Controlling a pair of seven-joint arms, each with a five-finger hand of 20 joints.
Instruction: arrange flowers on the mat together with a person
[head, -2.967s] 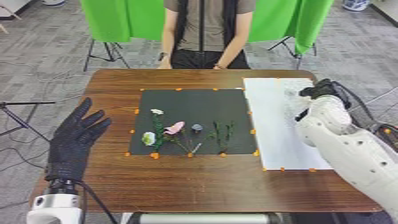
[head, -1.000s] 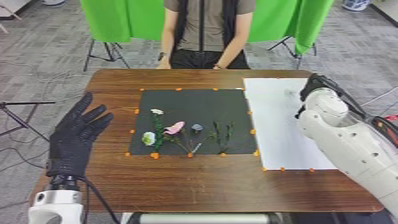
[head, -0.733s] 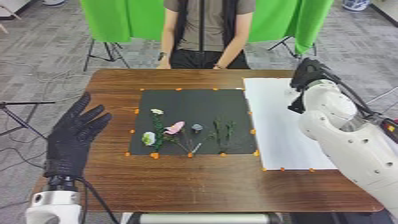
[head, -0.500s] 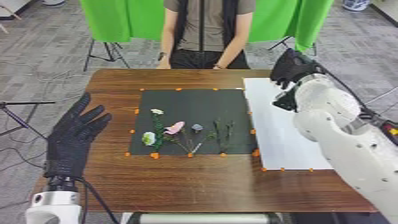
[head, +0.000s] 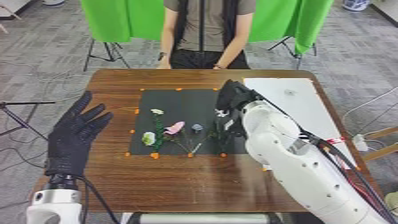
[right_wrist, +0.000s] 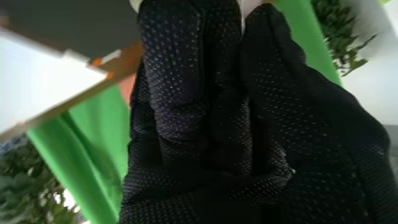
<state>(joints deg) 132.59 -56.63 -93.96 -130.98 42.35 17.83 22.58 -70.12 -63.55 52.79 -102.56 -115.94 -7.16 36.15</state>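
Taking the dark mat (head: 182, 102) as our clock face, with twelve o'clock pointing to the far edge of the tabletop (head: 169, 185), we see the task's flowers laid on it. The small white flower (head: 156, 111) is at ten o'clock, the larger whitish bloom (head: 148, 136) at eight, and the pink flower (head: 175, 127) and grey-blue flower (head: 196, 128) are near the centre. We find the right robot hand (head: 234, 97) over the mat at two to three o'clock; its fingers are together, but whether they are clamped on a thing, we cannot tell. In the right wrist view we note a pale piece (right_wrist: 250, 5) at the glove's far end, too little exposed to identify. The left robot hand (head: 73, 140) is at nine o'clock, outside the mat, its fingers straight and apart. Beyond the mat at three o'clock we see the white sheet (head: 306, 107), bearing a small pale tuft (head: 290, 92).
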